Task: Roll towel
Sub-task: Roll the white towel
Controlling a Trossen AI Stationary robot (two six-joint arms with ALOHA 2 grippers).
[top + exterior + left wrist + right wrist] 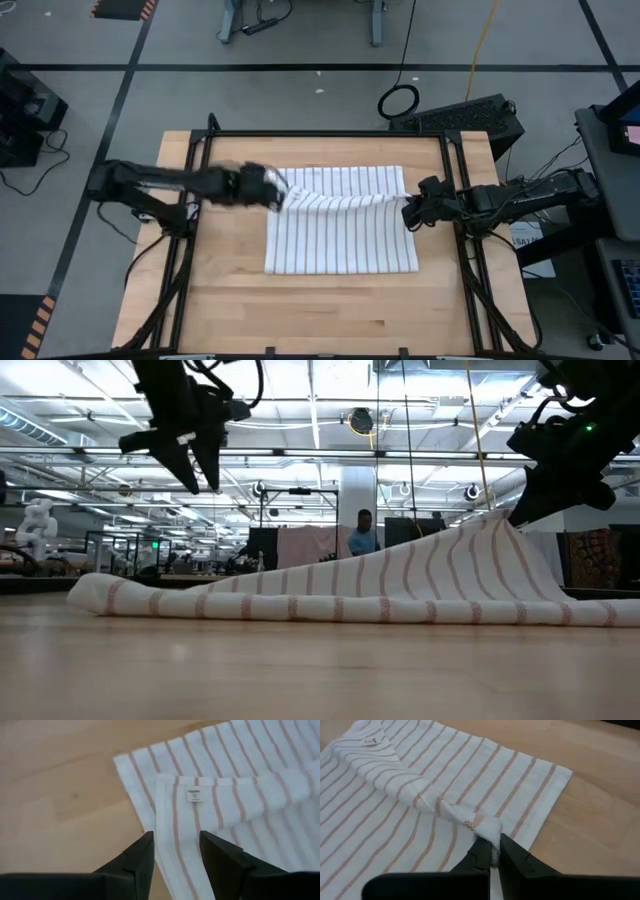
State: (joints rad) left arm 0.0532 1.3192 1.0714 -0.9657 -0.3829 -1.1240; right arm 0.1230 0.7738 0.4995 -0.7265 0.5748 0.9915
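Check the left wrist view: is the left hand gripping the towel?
No. The left hand has its fingers apart above the towel, with nothing clamped between them.

Below the left gripper [175, 852], whose fingers stand apart and empty, lies the towel [340, 235] with its folded edge and small tag [194, 795]; bare table [230, 300] spreads beside it on the side away from the towel. The right gripper [490, 851] pinches a raised towel corner, so cloth slopes up to it, with bare wood just beyond that corner.
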